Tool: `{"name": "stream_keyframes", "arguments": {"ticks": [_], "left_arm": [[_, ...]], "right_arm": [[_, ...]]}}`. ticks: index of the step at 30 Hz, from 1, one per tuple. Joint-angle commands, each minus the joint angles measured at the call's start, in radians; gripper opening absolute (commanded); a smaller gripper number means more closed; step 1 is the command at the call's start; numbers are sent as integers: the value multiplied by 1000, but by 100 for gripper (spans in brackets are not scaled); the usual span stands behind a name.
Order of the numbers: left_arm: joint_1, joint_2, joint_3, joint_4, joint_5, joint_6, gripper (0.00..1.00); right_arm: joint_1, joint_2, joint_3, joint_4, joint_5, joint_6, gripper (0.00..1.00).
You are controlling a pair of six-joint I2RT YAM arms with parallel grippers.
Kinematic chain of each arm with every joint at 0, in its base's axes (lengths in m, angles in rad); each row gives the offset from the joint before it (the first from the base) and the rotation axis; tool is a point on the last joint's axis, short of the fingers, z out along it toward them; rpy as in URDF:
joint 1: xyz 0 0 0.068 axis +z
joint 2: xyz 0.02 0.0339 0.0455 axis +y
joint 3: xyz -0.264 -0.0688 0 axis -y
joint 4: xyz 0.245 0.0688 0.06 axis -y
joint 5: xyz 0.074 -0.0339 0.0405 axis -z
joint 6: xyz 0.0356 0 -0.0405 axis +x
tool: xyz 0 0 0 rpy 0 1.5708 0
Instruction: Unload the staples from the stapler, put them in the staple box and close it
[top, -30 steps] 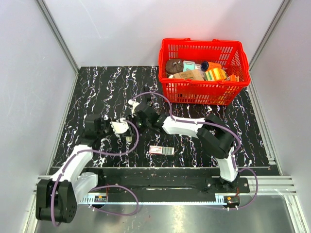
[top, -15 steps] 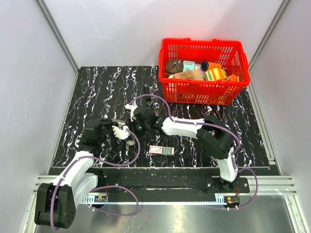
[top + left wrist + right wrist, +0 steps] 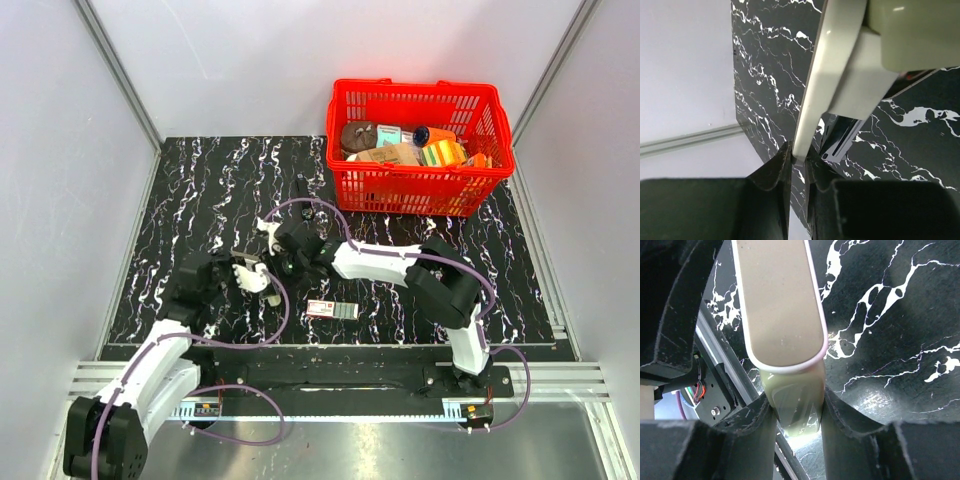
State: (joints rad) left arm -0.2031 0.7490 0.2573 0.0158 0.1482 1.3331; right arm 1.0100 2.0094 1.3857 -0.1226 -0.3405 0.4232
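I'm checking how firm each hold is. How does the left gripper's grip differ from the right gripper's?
The left gripper pinches a thin pale strip edge-on, its fingers almost touching. The right gripper clamps a thicker cream-beige body, its fingers set well apart. The left grips only the strip's tip, while the body fills the right's whole gap. Both are shut on something pale, with the black marbled table behind.

Cream-topped stapler (image 3: 855,95) opened, metal magazine rail showing
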Motion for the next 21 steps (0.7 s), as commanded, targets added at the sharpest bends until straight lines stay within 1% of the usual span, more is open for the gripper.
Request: {"name": "stream_keyframes", "arguments": {"ticks": [1, 2, 3, 4, 5, 6, 8, 11, 12, 15, 17, 21], "left_arm": [[-61, -26, 48, 95, 50, -171, 0], [-50, -8, 77, 104, 53, -275, 0], [-30, 48, 191, -148, 123, -287, 0], [-18, 103, 268, -291, 160, -281, 0], [-21, 142, 317, -341, 159, -320, 0], [-19, 153, 330, -356, 156, -366, 0], [-15, 136, 326, -405, 169, -368, 0], [-6, 107, 319, -410, 178, -405, 0], [4, 121, 339, -440, 198, -426, 0], [19, 215, 445, -613, 281, -497, 0], [31, 269, 503, -701, 339, -525, 0], [54, 267, 536, -717, 395, -561, 0]], "right_arm": [[-30, 0, 68, 21, 126, 71, 0], [-30, -8, 65, 23, 135, 72, 0], [-30, -17, 56, 32, 147, 74, 0], [-31, -26, 52, 44, 150, 77, 0], [-31, -31, 53, 49, 147, 81, 0], [-33, -32, 61, 41, 140, 80, 0], [-34, -43, 67, 40, 124, 94, 0], [-37, -58, 62, 46, 95, 112, 0], [-39, -61, 59, 52, 83, 126, 0], [-45, -61, 55, 70, 26, 164, 0], [-47, -64, 49, 89, 5, 181, 0], [-53, -95, 29, 112, -8, 196, 0]]}}
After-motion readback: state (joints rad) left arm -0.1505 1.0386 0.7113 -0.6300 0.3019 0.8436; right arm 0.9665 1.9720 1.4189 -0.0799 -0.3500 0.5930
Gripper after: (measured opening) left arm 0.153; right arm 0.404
